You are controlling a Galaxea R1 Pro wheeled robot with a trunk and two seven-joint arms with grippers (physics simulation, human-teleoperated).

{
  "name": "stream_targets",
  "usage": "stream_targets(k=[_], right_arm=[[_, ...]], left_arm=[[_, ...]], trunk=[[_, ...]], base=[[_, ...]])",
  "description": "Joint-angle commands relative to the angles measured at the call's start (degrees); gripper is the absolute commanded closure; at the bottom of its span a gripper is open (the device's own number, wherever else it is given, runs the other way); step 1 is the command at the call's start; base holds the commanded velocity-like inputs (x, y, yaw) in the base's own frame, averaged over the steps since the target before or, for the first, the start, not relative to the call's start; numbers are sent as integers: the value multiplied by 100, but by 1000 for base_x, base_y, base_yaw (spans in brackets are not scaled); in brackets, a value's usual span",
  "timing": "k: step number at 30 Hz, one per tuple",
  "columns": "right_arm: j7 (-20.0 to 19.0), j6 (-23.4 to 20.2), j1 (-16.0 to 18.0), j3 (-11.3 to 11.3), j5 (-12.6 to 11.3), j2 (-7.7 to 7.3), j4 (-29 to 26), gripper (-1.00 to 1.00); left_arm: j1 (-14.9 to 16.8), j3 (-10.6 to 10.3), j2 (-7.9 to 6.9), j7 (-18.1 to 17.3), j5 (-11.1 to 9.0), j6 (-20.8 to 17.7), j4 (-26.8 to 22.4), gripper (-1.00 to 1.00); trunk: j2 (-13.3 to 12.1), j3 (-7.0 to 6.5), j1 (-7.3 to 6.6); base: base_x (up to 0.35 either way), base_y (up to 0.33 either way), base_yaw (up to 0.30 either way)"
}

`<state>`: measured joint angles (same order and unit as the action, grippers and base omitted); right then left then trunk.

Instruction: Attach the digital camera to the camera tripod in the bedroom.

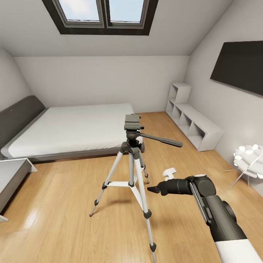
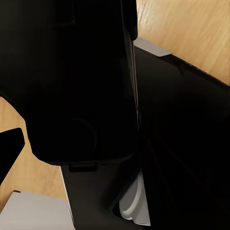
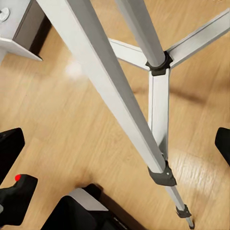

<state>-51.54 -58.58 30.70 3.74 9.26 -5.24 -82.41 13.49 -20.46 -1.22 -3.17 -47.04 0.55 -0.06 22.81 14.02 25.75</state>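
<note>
The camera tripod (image 1: 132, 160) stands on the wood floor in front of the bed, its black head and long pan handle (image 1: 160, 139) on top with nothing mounted. My right gripper (image 1: 150, 189) reaches in from the right at leg height, just right of the legs. In the right wrist view this gripper (image 3: 115, 143) is open, with a silver tripod leg (image 3: 120, 96) running between its fingers. The digital camera (image 3: 17, 194), black with a red button, shows low beside my base. Up close in the left wrist view, the camera (image 2: 81, 96) sits in my left gripper (image 2: 112, 148).
A grey-framed white bed (image 1: 73, 128) lies behind the tripod. A white cube shelf (image 1: 193, 124) and a black TV (image 1: 241, 65) line the right wall. A white lamp-like piece (image 1: 250, 157) stands at the right, a grey unit (image 1: 11, 175) at the left.
</note>
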Motion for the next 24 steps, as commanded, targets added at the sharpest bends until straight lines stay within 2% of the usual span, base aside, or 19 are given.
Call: stream_targets(k=[1, 7, 20, 23, 24], right_arm=[[-54, 102, 6, 1, 65, 2, 61, -100], [-57, 374, 6, -4, 56, 13, 220, -100], [-78, 421, 6, 4, 30, 43, 366, -100], [-63, 548, 6, 0, 35, 187, 674, -100], [-53, 730, 6, -18, 41, 305, 901, -100]], left_arm=[[4, -46, -1, -26, -42, 7, 4, 100], [4, -46, -1, -26, -42, 7, 5, 100], [4, -46, -1, -26, -42, 7, 6, 100], [4, -46, -1, -26, -42, 7, 6, 100], [4, -46, -1, -26, -42, 7, 6, 100]], trunk=[[11, 10, 3], [11, 10, 3], [11, 10, 3], [11, 10, 3], [11, 10, 3]], base=[[0, 0, 0], [0, 0, 0], [0, 0, 0], [0, 0, 0], [0, 0, 0]])
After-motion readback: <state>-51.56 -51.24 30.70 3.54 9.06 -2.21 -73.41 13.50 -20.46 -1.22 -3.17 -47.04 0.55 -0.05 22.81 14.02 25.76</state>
